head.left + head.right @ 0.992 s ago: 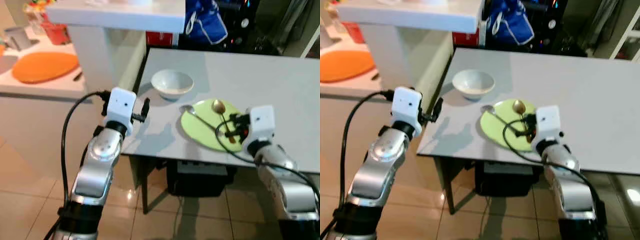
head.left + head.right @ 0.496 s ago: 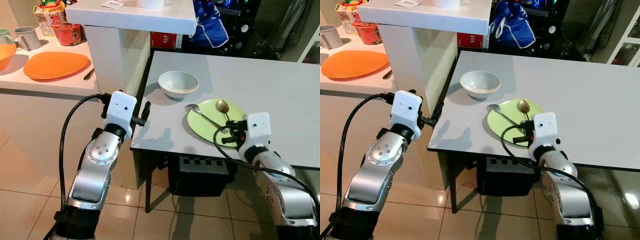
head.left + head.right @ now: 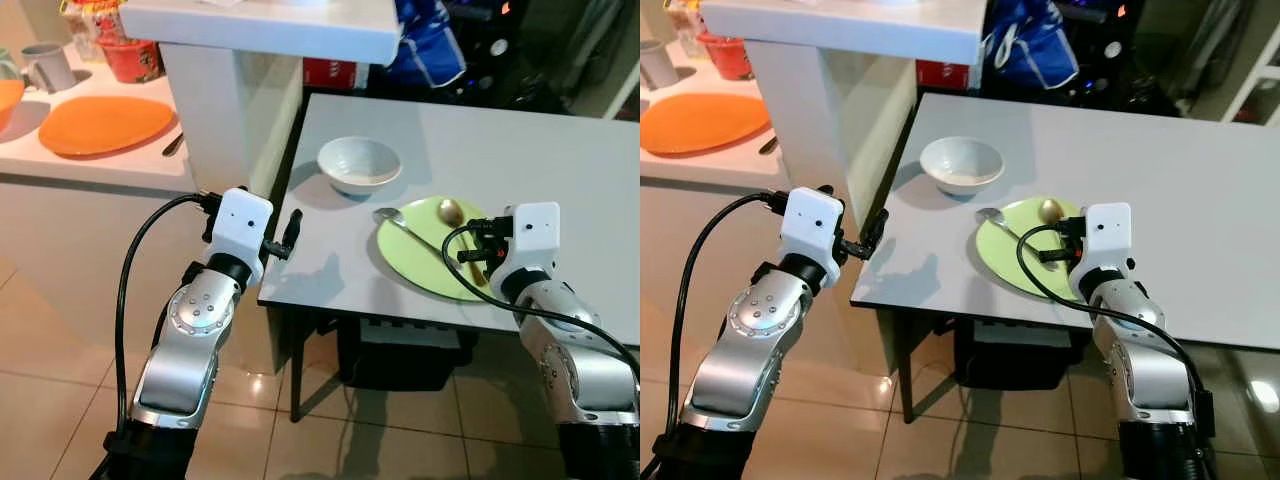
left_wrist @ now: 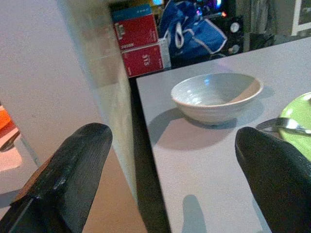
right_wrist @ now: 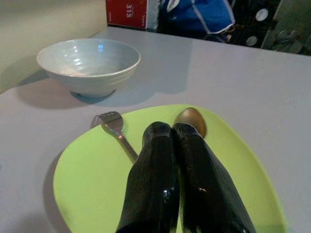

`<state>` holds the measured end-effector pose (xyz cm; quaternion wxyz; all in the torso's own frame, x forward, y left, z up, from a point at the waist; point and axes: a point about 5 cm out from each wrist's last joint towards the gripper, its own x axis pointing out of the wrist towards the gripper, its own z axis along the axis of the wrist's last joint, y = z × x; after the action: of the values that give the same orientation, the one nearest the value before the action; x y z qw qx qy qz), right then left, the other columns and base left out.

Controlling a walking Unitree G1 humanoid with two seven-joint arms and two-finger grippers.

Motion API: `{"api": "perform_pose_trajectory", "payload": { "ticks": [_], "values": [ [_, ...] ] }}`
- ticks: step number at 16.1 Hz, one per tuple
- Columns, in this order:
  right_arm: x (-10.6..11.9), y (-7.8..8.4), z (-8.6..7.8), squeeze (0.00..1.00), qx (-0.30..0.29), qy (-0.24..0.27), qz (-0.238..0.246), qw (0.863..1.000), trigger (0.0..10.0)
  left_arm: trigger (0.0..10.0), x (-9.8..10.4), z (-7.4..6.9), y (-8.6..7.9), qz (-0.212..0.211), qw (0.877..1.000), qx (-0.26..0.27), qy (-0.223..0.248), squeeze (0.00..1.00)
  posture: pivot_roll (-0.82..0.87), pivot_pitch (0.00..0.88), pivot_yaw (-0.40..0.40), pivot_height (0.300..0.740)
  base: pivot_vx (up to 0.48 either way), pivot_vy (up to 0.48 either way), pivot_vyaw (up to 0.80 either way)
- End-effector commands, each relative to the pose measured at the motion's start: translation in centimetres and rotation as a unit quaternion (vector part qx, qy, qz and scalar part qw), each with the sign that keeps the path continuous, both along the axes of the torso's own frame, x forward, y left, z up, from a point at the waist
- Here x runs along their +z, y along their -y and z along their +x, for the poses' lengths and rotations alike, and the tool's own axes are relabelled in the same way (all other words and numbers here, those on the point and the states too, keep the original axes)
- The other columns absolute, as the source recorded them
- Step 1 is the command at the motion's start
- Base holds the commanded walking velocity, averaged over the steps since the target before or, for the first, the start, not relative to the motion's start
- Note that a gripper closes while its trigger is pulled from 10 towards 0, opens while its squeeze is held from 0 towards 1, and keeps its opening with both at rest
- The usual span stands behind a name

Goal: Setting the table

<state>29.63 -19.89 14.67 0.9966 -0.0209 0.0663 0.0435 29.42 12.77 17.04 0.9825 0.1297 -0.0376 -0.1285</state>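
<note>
Right gripper (image 5: 170, 141): fingers pressed together, nothing clamped; shifted sideways over the green plate (image 3: 425, 265) since 0.5 s ago.
Gold spoon (image 5: 191, 119): left lying on plate, beside fork (image 5: 116, 131).
Left gripper (image 3: 290, 235): fingers spread wide, held at table (image 3: 540, 160) corner, unchanged.
Bowl (image 3: 358, 163): behind plate, apart.
Judgement: spoon delivery judged done; 1 setting nearly complete.

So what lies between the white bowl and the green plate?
Bare grey table, apart from the fork's head past the green plate rim toward the white bowl, in the eye views.

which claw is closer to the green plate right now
Right. The right claw hovers over the green plate, fingers together. The left claw is off the table's left edge.
</note>
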Motion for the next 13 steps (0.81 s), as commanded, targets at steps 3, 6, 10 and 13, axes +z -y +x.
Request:
{"api": "perform_pose_trajectory", "payload": {
  "ticks": [3,6,10,13],
  "values": [
    [0.12,0.09,-0.76,0.0,-0.002,0.006,0.02,1.0,10.0,10.0,0.45,0.34,0.12,0.007,1.0,-0.008,0.005,0.0,-0.04,0.0,0.013,0.74,0.296,0.0,-0.5],
    [-0.19,0.28,-1.03,0.0,-0.005,0.001,0.027,1.0,10.0,10.0,0.69,0.33,0.26,0.004,1.0,-0.012,0.008,0.0,-0.03,0.0,0.002,0.74,0.319,0.0,-0.46],
    [0.16,-0.46,-0.45,0.0,0.029,0.003,0.02,0.999,10.0,10.0,0.47,0.11,-0.09,0.01,1.0,-0.002,0.006,0.0,-0.01,0.0,-0.008,0.74,0.32,0.0,0.0],
    [-0.12,-0.48,-0.54,0.0,0.038,0.0,0.024,0.999,10.0,10.0,0.48,-0.35,-0.04,0.012,1.0,-0.006,0.005,0.0,0.0,0.0,-0.023,0.74,0.097,0.0,0.0]
  ]
}}
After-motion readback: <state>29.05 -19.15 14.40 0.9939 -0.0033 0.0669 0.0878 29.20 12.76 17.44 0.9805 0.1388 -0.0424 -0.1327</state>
